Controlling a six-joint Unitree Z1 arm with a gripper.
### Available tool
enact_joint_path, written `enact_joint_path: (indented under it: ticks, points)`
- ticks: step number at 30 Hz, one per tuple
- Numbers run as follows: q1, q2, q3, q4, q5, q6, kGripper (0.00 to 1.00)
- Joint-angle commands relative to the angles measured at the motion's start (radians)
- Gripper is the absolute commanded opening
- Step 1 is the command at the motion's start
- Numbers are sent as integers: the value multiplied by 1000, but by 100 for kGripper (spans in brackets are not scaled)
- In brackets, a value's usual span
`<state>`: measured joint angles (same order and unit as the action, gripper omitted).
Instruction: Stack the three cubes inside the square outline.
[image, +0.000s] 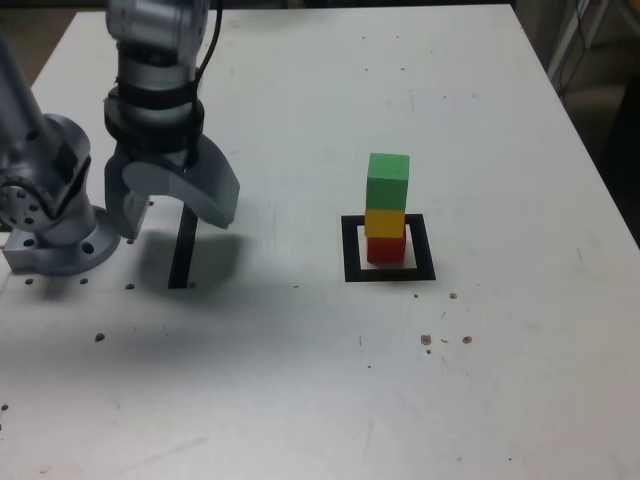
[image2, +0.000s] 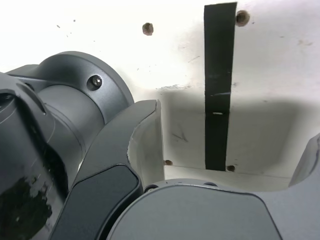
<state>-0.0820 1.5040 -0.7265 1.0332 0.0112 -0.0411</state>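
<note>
Where matte cubes (image: 386, 208) stack, flat black outline (image: 389, 271)

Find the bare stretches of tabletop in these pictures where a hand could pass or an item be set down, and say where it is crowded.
Free: the wide strip between the black strip and the square outline; everything toward the exterior view's right of the stack (green cube, yellow cube, red cube); the near edge. Crowded: the exterior view's left, where the open claw hangs beside the arm's base.

Lab bench: bolted arm base (image: 55, 235), drilled white table (image: 300, 400), tape strip (image2: 219, 90).
</note>
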Motion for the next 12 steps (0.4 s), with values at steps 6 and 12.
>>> enact_joint_path:
  ticks: [6, 12]
  points:
    - [5, -39, 2, 5, -2, -2, 100]
    - [8, -65, -10, 32, -2, -2, 100]
